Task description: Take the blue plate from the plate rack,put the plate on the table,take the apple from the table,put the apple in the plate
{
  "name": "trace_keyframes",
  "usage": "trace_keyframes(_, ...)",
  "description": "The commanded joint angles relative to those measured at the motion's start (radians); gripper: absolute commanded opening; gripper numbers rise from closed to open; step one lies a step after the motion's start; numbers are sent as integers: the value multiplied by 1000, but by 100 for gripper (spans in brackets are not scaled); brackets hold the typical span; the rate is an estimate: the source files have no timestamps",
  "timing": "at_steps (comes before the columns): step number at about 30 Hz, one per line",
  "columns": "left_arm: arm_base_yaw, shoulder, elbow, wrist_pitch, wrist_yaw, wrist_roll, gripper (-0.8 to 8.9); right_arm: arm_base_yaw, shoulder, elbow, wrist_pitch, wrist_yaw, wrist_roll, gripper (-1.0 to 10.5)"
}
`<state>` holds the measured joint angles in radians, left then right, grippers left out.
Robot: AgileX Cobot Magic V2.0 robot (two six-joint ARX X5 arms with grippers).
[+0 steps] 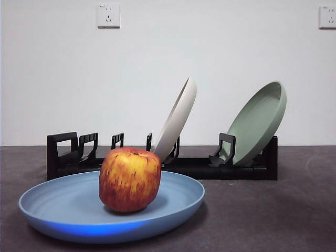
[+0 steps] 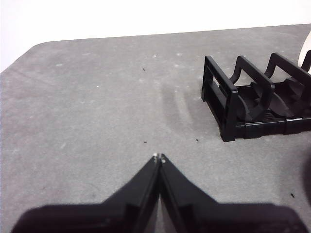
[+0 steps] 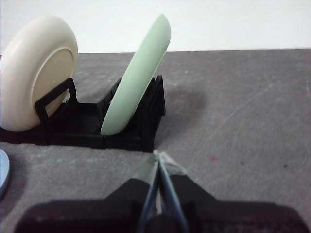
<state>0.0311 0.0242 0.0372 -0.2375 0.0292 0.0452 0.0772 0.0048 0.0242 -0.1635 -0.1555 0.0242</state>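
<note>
The blue plate (image 1: 63, 207) lies flat on the table (image 1: 273, 215) at the front left. The apple (image 1: 129, 179), red streaked over yellow, sits upright in the plate. The black plate rack (image 1: 210, 167) stands behind them. Neither arm shows in the front view. My left gripper (image 2: 159, 157) is shut and empty above bare table, beside the rack's end (image 2: 223, 104). My right gripper (image 3: 159, 156) is shut and empty near the rack's other end (image 3: 146, 126). A sliver of the blue plate (image 3: 2, 172) shows in the right wrist view.
A cream-white plate (image 1: 177, 118) and a sage-green plate (image 1: 257, 123) lean in the rack; both also show in the right wrist view, cream (image 3: 36, 68) and green (image 3: 138, 73). A white wall with two sockets stands behind the table.
</note>
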Motion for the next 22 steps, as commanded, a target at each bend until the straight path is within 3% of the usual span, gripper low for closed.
trace_keyframes(1,3,-3,-17,10,0,11,-3,-1,-4,-18,-11,-1,40,1)
trace_keyframes(22,3,-3,-17,10,0,11,-3,-2,10,-18,-9,5,57,1)
